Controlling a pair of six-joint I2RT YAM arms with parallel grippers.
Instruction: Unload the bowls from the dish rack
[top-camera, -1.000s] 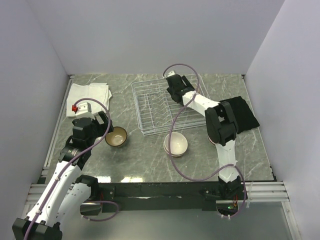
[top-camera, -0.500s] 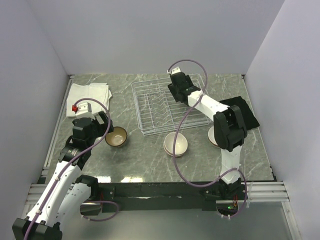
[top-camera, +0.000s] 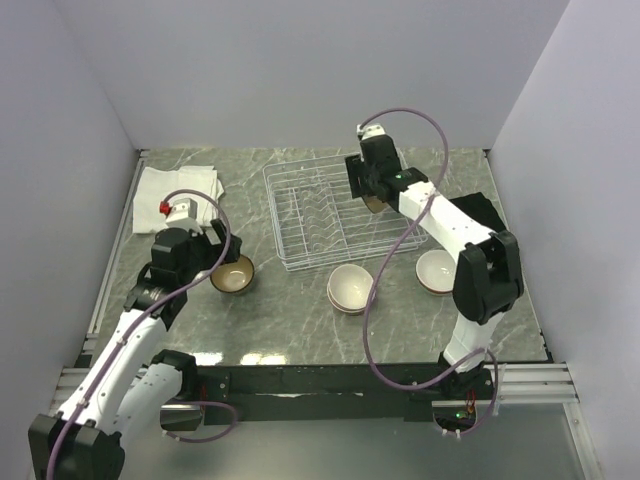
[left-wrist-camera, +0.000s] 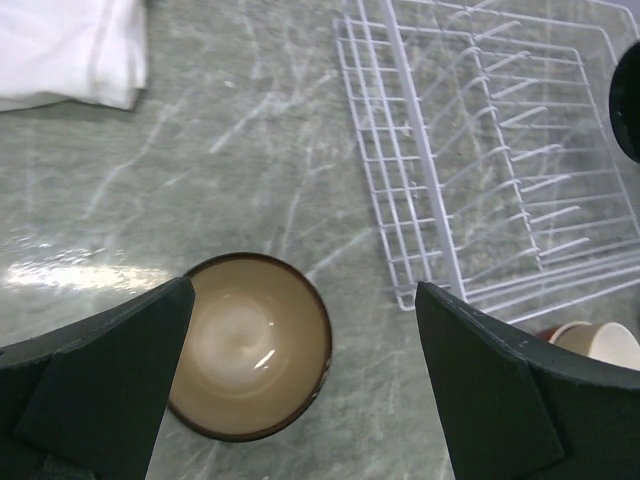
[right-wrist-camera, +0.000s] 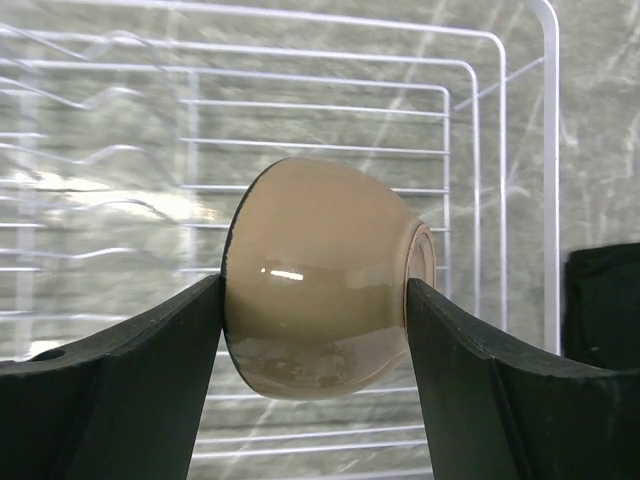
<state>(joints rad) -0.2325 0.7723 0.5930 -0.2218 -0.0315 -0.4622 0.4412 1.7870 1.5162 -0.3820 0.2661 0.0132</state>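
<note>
Here, the grey-green marbled bench (top-camera: 280, 325) carries everything, and the white wire dish rack (top-camera: 300, 215) sits toward its far middle. A folded white cloth (top-camera: 178, 188) lies at the far left, and a black cloth (top-camera: 497, 225) lies just right of the rack. The right arm reaches over the rack's right end, while the left arm leans over the bench's left part.

Unloaded bowls stand in three spots on the bench:
- a dark-rimmed brown bowl with a cream inside (left-wrist-camera: 250, 355), left of the rack
- a stack of cream-lined bowls (top-camera: 350, 288), in front of the rack
- a pale-lined bowl (top-camera: 437, 272), further right

The right tool (right-wrist-camera: 315, 290) is clamped on a tan glazed ceramic bowl (right-wrist-camera: 320, 250). That bowl is turned on its side, rim against one finger and foot against the other, above the rack's wires near its right wall. The left tool (left-wrist-camera: 300, 290) hovers over the brown bowl with its jaws wide apart, holding nothing.

The step in hand looks like taking a bowl out of the rack. It is probably the last one, since no other shows among the tines. Next, the right arm needs to clear the raised side and swing to a free spot or a stack. Then it should turn the bowl upright and release it gently.
</note>
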